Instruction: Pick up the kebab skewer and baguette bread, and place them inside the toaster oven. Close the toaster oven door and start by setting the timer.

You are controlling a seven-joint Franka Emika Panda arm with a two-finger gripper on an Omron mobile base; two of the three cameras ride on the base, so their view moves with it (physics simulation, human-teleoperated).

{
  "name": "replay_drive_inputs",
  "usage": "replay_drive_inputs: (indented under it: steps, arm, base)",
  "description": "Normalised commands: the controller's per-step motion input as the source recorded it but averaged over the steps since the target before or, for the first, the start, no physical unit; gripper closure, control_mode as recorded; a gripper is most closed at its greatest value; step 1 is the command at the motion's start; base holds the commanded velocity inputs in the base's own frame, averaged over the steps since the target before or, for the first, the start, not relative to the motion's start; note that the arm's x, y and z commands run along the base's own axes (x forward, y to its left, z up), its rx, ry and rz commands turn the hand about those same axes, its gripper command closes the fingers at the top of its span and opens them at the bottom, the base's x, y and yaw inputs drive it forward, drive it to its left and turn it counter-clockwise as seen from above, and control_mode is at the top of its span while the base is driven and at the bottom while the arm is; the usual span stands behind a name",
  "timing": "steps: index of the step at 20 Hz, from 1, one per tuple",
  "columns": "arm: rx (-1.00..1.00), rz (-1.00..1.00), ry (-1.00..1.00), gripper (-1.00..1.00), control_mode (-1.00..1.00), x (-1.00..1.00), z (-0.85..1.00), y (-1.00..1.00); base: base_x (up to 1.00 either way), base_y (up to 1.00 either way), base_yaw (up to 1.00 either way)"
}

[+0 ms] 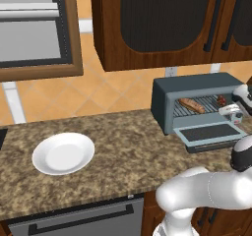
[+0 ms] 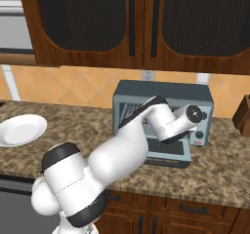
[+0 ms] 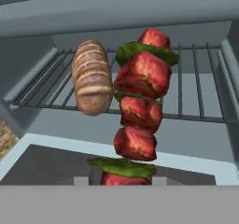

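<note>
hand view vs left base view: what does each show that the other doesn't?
Hand view alone: the kebab skewer close up, red meat chunks with green pieces between, its near end at the gripper, which is not shut on it; the rack's separate wires.

Left base view alone: the white plate on the granite counter, the wood-framed window, the upper cabinets, and the toaster oven as a whole box.

Both: the baguette bread lying on the rack inside the oven, and the toaster oven door folded down open.
</note>
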Motion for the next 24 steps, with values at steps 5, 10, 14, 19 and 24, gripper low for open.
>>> replay_drive_inputs:
  steps: [5, 10, 14, 19, 24]
  arm:
    - [0.00, 0.00, -0.08, 1.00, -1.00, 0.31, -0.02, 0.00]
    - [0.00, 0.00, 0.01, 1.00, -1.00, 0.38, -0.01, -0.08]
    - [0.00, 0.01, 0.00, 1.00, -1.00, 0.56, 0.00, -0.16]
    - [0.00, 0.00, 0.00, 1.00, -1.00, 0.46, -0.01, -0.27]
    - [0.00, 0.00, -0.01, 1.00, -1.00, 0.34, -0.24, -0.29]
  base:
    - [0.00, 0.00, 0.00]
    - [0.00, 0.00, 0.00]
    - [0.00, 0.00, 0.00]
    - [0.00, 0.00, 0.00]
    - [0.00, 0.00, 0.00]
